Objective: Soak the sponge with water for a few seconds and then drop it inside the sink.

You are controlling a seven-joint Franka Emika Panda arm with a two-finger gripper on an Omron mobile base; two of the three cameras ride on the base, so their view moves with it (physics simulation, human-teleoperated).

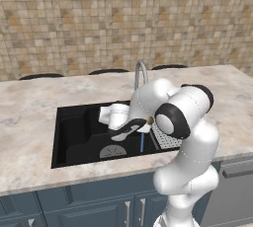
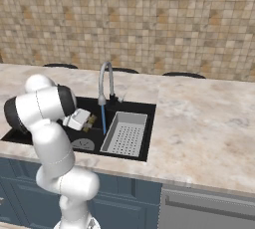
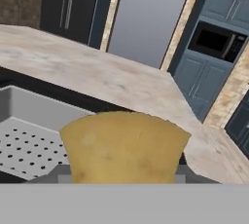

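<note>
One sponge gripped over one sink.
We saw the gripper (image 2: 89, 122) clamped on the single yellow sponge (image 3: 124, 147) above the black sink (image 1: 74, 137), beside one water stream (image 2: 103, 119) and one strainer tray (image 2: 127, 133).

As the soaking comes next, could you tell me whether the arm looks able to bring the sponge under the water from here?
Probably yes: the pincer holds the sponge over the sink, and nothing stands between it and the water beside it.
</note>
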